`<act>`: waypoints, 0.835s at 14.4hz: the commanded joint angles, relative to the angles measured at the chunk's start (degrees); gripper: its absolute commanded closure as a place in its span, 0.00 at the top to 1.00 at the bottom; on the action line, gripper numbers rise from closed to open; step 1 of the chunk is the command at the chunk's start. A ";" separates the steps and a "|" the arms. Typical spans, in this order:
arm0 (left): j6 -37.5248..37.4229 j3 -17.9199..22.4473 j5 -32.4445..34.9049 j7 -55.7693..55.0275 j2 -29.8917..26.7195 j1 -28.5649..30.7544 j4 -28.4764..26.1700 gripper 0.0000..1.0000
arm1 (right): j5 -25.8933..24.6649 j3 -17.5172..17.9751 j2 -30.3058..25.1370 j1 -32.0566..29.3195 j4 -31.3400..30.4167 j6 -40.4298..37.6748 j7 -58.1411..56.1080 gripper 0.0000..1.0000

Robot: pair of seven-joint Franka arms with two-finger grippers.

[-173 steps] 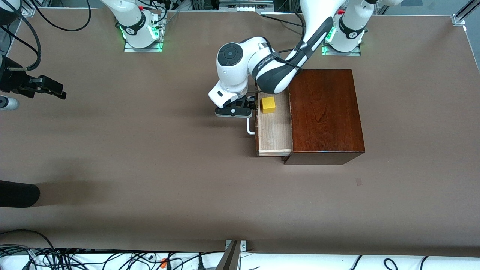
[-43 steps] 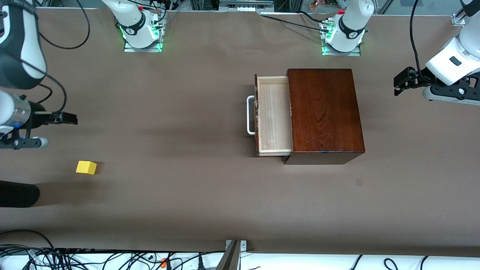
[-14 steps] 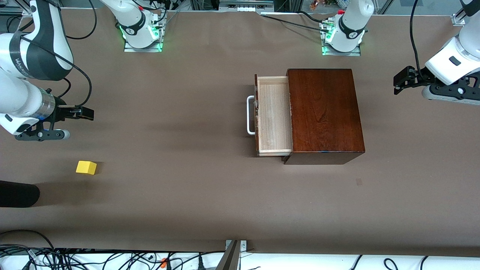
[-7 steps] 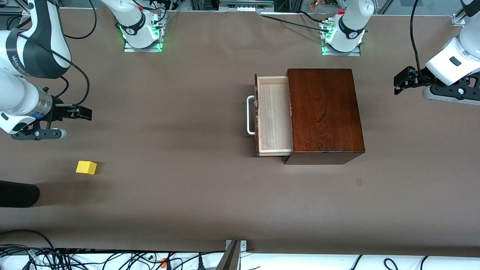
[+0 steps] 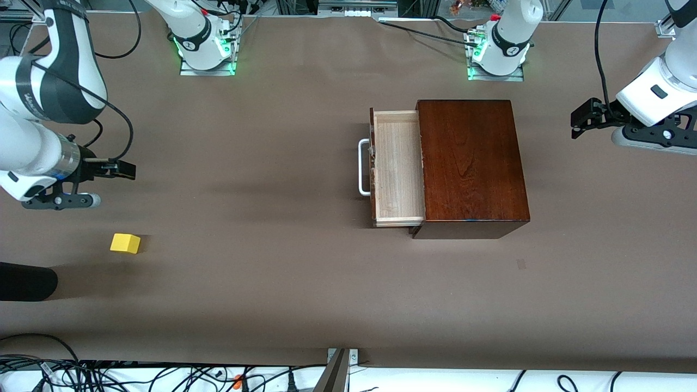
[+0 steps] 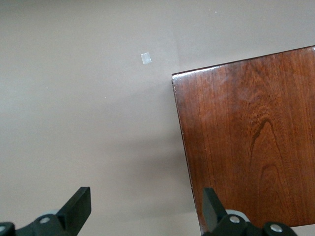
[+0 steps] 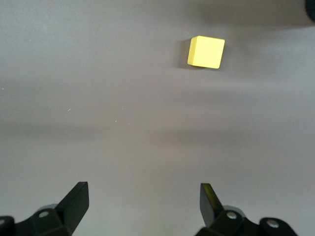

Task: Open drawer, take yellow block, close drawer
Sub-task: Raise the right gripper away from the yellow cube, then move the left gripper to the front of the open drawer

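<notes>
Lying on matte brown table (image 5: 272,305): smooth yellow block (image 5: 125,243), seemingly cubic.

I count one yellow block (image 5: 125,243) on the table (image 5: 261,163), one mahogany box (image 5: 471,163) with one drawer (image 5: 397,169), pulled out and bearing one white handle (image 5: 361,167), and two grippers, both spread wide.

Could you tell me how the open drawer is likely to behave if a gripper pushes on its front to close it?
The drawer holds nothing visible, so it is probably light and should slide easily. Its tray looks like rigid wood, unlikely to flex. The wooden box merely rests on the table, so a hard push on the white handle might shift it.
</notes>
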 commanded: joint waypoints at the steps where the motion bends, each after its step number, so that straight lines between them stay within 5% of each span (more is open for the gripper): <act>1: -3.29 -0.87 -4.77 3.52 1.81 -1.37 1.95 1.00 | 2.15 -0.39 0.37 -0.14 0.70 -0.20 -1.11 1.00; 7: -2.52 -10.78 -7.43 19.71 8.66 -2.69 1.95 1.00 | 2.15 -0.39 0.10 -0.05 2.09 1.63 -1.02 1.00; 12: 15.29 -22.39 -9.55 28.56 18.84 -3.40 1.86 1.00 | 2.06 -0.47 0.10 -0.14 5.61 2.35 -0.14 1.00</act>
